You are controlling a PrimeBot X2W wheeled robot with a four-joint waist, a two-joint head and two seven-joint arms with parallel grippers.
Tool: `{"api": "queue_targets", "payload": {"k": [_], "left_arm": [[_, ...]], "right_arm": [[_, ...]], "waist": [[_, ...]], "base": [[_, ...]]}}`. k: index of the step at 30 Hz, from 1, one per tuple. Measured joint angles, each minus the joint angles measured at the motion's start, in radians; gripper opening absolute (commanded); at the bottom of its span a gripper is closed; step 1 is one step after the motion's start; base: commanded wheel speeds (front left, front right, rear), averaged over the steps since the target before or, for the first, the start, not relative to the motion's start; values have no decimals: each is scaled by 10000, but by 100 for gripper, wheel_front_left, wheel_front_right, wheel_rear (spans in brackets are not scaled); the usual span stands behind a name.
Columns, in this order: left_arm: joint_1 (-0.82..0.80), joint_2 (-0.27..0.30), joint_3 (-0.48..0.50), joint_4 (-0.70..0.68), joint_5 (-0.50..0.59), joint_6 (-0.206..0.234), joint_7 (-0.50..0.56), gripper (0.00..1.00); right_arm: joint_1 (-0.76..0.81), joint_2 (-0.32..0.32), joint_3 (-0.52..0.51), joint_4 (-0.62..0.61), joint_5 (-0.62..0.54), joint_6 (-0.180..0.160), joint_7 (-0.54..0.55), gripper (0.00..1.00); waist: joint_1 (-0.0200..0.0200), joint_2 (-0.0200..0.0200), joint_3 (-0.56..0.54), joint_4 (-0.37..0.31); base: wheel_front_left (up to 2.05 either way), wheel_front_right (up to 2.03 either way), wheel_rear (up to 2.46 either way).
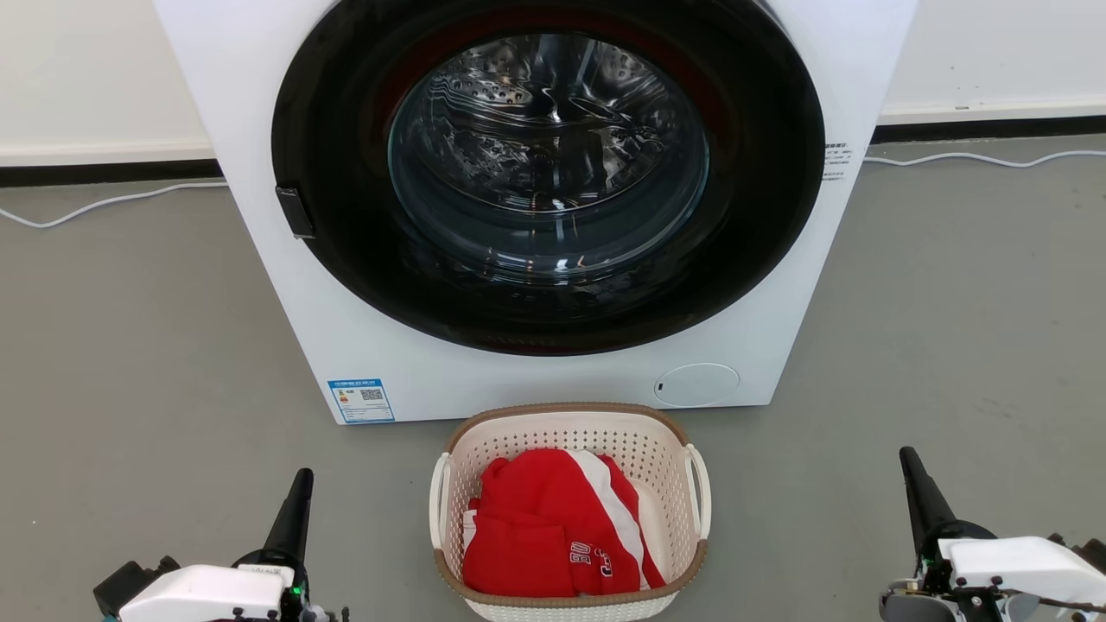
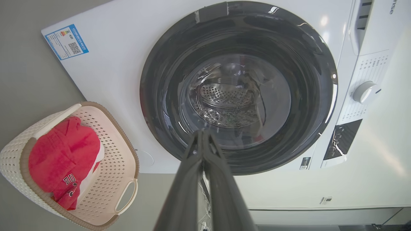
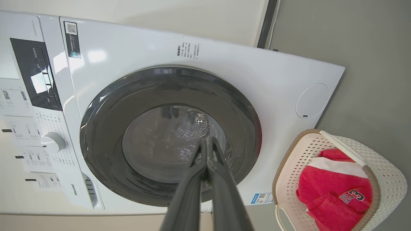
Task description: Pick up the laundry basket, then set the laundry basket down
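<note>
Right, the small cream-white perforated plastic laundry basket (image 1: 518,441) with the brown woven-look rim stood upright on the grey floor (image 1: 130,345), just in front of the white front-loading washing machine (image 1: 518,380). A red garment with a white stripe (image 1: 536,527) lay bundled inside, below rim level. The left gripper (image 1: 302,479) and right gripper (image 1: 907,458) sat low on either side of the basket, well apart from it. Both pairs of fingers were pinched together at the tips, nothing held. That layout fit either a basket waiting for the lift or one already put back down; couldn't tell which. Handling, my read: light, since the load was soft cloth that wouldn't shift much. The thin perforated walls would likely flex under a squeeze, and smooth plastic could slip. The rim looked the stiffer part. Best hold: the two white loop handles (image 1: 705,494), one per side, to keep it level. A one-sided grip would probably tip it.
</note>
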Motion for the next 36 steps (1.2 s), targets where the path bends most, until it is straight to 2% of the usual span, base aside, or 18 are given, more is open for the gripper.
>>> {"api": "queue_targets", "payload": {"k": [18, 36], "left_arm": [[-193, -67, 163, -188, -1806, -113, 466, 0], [-193, -67, 173, -198, -1827, -113, 466, 0]], "right_arm": [[-4, 15, -36, -232, 2034, 0, 502, 0], [-4, 17, -36, -234, 2050, 0, 510, 0]], "waist": [[0, 0, 20, -12], [0, 0, 20, -12]], "base": [[0, 0, 0], [0, 0, 0]]}}
